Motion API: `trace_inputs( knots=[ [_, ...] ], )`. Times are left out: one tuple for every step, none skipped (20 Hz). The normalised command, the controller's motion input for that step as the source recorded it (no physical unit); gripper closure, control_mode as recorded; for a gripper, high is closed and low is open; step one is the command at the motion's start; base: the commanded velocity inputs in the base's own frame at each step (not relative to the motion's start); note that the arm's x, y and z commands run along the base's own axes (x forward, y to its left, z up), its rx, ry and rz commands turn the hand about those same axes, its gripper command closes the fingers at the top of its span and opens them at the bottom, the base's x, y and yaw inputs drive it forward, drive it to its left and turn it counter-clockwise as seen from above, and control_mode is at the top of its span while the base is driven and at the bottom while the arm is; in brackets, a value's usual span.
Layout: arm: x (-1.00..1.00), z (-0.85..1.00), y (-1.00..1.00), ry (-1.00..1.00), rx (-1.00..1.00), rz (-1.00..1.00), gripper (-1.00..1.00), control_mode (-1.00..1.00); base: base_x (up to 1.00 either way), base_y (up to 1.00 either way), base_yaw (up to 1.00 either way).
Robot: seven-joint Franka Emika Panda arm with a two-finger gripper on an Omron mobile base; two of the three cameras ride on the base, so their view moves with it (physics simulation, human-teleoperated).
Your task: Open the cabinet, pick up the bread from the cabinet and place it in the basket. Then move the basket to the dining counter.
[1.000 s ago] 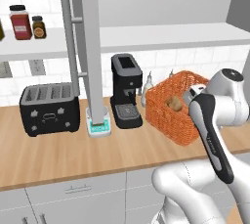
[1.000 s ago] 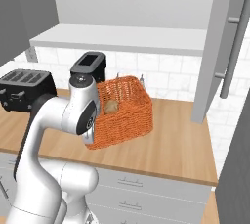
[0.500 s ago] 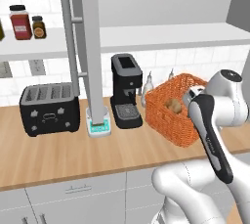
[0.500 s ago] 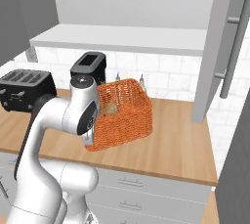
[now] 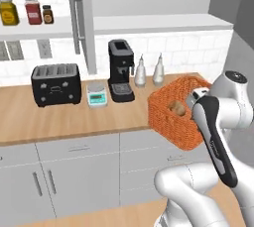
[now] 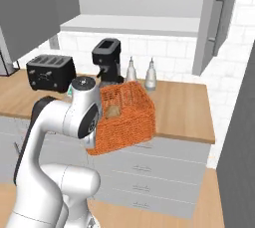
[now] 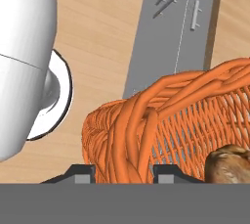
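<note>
Clamping the basket rim, the hand holds it overhanging the counter edge.

My left base view sits behind the arm and looks forward and down; the toaster lies at 10 o'clock, the basket at 3. My right base view faces the same surface from the other side, basket at centre, toaster at 10 o'clock. Both share the coffee machine and the two bottles. My hand view looks straight down, very close on the basket's rim, the bread at 4 o'clock.
</note>
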Motion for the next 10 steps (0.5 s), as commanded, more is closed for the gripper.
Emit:
trace_inputs(
  knots=[
    [0.0, 0.0, 0.0, 0.0, 0.0, 0.0, 1.0, 1.0, -0.61, 0.0, 0.22],
    [0.0, 0.0, 0.0, 0.0, 0.0, 0.0, 1.0, 1.0, -0.67, 0.07, 0.34],
    [0.0, 0.0, 0.0, 0.0, 0.0, 0.0, 1.0, 1.0, -0.6, 0.3, 0.43],
    [0.0, 0.0, 0.0, 0.0, 0.0, 0.0, 1.0, 1.0, -0.58, 0.35, 0.56],
    [0.0, 0.0, 0.0, 0.0, 0.0, 0.0, 1.0, 1.0, -0.55, 0.29, 0.66],
    [0.0, 0.0, 0.0, 0.0, 0.0, 0.0, 1.0, 1.0, -0.54, 0.22, 0.71],
    [0.0, 0.0, 0.0, 0.0, 0.0, 0.0, 1.0, 1.0, -0.54, 0.16, 0.75],
    [0.0, 0.0, 0.0, 0.0, 0.0, 0.0, 1.0, 1.0, -0.53, 0.12, 0.77],
    [0.0, 0.0, 0.0, 0.0, 0.0, 0.0, 1.0, 1.0, -0.46, 0.05, 0.82],
    [0.0, 0.0, 0.0, 0.0, 0.0, 0.0, 1.0, 1.0, -0.44, 0.04, 0.84]
  ],
)
